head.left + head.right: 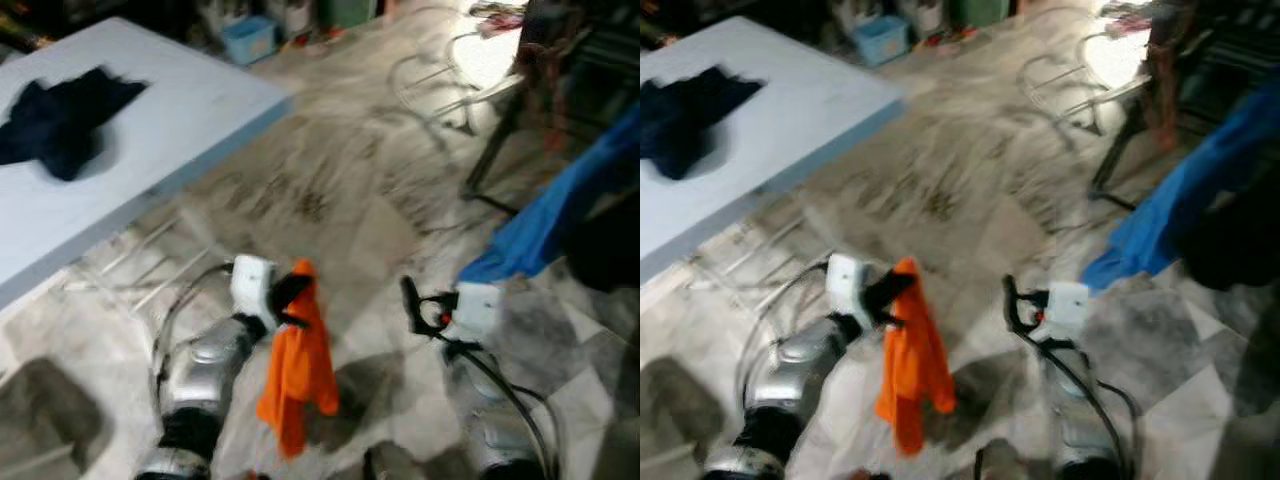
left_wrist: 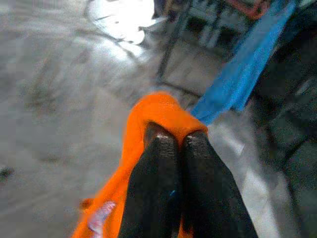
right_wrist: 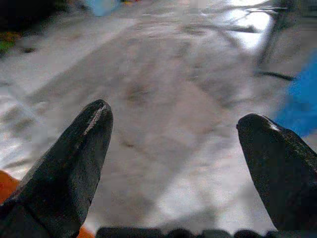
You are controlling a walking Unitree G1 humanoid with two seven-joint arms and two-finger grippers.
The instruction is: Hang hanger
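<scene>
While the head views are blurred, the left gripper is clamped tight on the top of an orange garment, which hangs from it over the marble floor; no hanger can be made out under the cloth. Right gripper sits just beside the orange garment on the robot's right, fingers spread wide, holding nothing. Blue cloth hangs beyond the garment to the right. Pale blue table with a dark garment lies beyond it to the left.
</scene>
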